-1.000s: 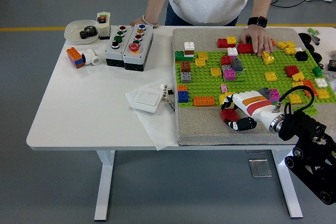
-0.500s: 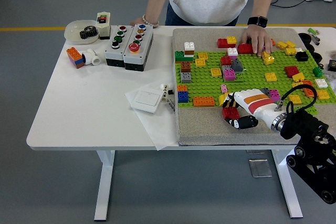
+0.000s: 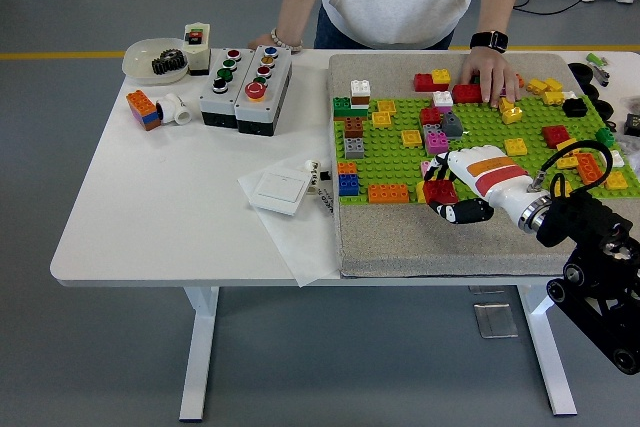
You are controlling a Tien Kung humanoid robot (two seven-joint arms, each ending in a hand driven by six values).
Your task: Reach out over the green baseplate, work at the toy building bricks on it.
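While our right hand, white with an orange stripe on a black arm, reaches in from the right, its fingers curl around a small red toy brick. That brick sits at the near edge of the flat green studded baseplate, our landmark from here on. We cannot tell whether the brick is lifted or already resting on the studs. Our left arm is out of sight.

Just left of the hand, also along the baseplate's near edge, lie a long orange brick and a blue brick. Under the baseplate lies a grey felt mat, and the mat rests on the white table.

We judge the step to be seating the red brick. To do it well, we should square it to the stud rows, press straight down, and keep clear of the pink brick just beyond.

At the baseplate's far edge, a person's hand rests on loose bricks.
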